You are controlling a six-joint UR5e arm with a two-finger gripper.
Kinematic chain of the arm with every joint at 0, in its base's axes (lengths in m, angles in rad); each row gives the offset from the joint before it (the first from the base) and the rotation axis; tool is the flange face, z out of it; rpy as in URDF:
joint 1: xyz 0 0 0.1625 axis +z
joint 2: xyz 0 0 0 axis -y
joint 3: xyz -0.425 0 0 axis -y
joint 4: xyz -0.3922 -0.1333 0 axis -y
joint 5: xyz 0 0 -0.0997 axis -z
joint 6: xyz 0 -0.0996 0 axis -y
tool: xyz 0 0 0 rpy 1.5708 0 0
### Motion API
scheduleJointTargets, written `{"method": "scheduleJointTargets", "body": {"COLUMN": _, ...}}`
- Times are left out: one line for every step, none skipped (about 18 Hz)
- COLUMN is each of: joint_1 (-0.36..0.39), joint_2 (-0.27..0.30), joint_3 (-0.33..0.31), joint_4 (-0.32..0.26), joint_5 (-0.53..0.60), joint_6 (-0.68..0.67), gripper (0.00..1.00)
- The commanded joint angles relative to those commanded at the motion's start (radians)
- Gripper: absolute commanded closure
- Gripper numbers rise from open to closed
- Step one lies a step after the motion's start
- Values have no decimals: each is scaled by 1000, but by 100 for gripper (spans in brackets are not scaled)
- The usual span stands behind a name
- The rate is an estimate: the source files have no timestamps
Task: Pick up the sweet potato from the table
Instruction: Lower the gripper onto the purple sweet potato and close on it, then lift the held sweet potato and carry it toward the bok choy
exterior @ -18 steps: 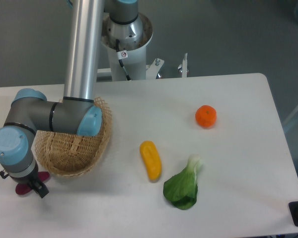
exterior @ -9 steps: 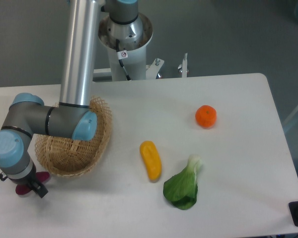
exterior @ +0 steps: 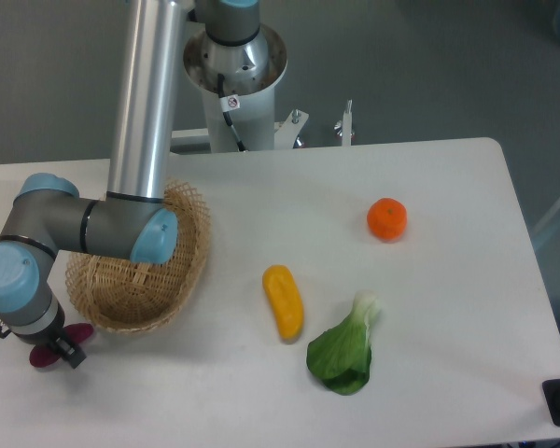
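The sweet potato (exterior: pixel 54 346) lies near the surface's (exterior: pixel 429 187) front-left corner, just in front of the wicker basket (exterior: pixel 145 289), only its middle hidden beneath the gripper (exterior: pixel 51 350). Both magenta ends show on either side of the gripper. Whether the fingers are spread or already pinching it cannot be told; the arm blocks them. The tuber looks smooth, firm and light, with tapered ends, so a hold across its thicker middle seems safest against slipping. The basket is coarse woven straw; the surface is plain, glossy white.

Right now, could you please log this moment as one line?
phase: grasp | gripper: over sweet potato, closure hidden | potato on table
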Motion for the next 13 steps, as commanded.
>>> {"method": "scheduleJointTargets", "body": {"joint_1": 2, "joint_2": 5, "joint_3": 2, "joint_4": 0, "joint_5": 0, "joint_6": 0, "gripper": 72}}
{"method": "scheduleJointTargets", "body": {"joint_1": 2, "joint_2": 9, "joint_3": 2, "joint_4": 0, "joint_5": -2, "joint_6": 2, "gripper": 72}}
{"method": "scheduleJointTargets", "body": {"joint_1": 2, "joint_2": 15, "joint_3": 3, "joint_4": 0, "joint_5": -2, "joint_6": 2, "gripper": 73}}
{"method": "scheduleJointTargets", "body": {"joint_1": 2, "joint_2": 18, "joint_3": 5, "joint_4": -2, "joint_5": -3, "joint_6": 3, "gripper": 73}}
{"method": "scheduleJointTargets", "body": {"joint_1": 2, "joint_2": 24, "joint_3": 6, "joint_4": -2, "joint_5": -5, "joint_6": 2, "gripper": 73}}
{"method": "scheduleJointTargets", "body": {"joint_1": 3, "joint_2": 34, "joint_3": 5, "joint_4": -2, "joint_5": -6, "joint_6": 2, "gripper": 73}}
{"method": "scheduleJointTargets", "body": {"joint_1": 9, "joint_2": 44, "joint_3": 2, "joint_4": -2, "joint_5": -6, "joint_6": 3, "gripper": 73}}
{"method": "scheduleJointTargets", "body": {"joint_1": 20, "joint_2": 57, "joint_3": 0, "joint_4": -3, "joint_5": -6, "joint_6": 3, "gripper": 73}}
{"method": "scheduleJointTargets", "body": {"joint_1": 38, "joint_2": 70, "joint_3": 0, "joint_4": -3, "joint_5": -8, "joint_6": 3, "gripper": 73}}
{"method": "scheduleJointTargets", "body": {"joint_1": 52, "joint_2": 81, "joint_3": 0, "joint_4": -3, "joint_5": -8, "joint_6": 5, "gripper": 73}}
{"method": "scheduleJointTargets", "body": {"joint_1": 72, "joint_2": 89, "joint_3": 2, "joint_4": -3, "joint_5": -6, "joint_6": 12, "gripper": 73}}
{"method": "scheduleJointTargets", "body": {"joint_1": 93, "joint_2": 89, "joint_3": 15, "joint_4": -2, "joint_5": -6, "joint_6": 15, "gripper": 73}}
{"method": "scheduleJointTargets", "body": {"joint_1": 112, "joint_2": 86, "joint_3": 26, "joint_4": -2, "joint_5": -6, "joint_6": 17, "gripper": 73}}
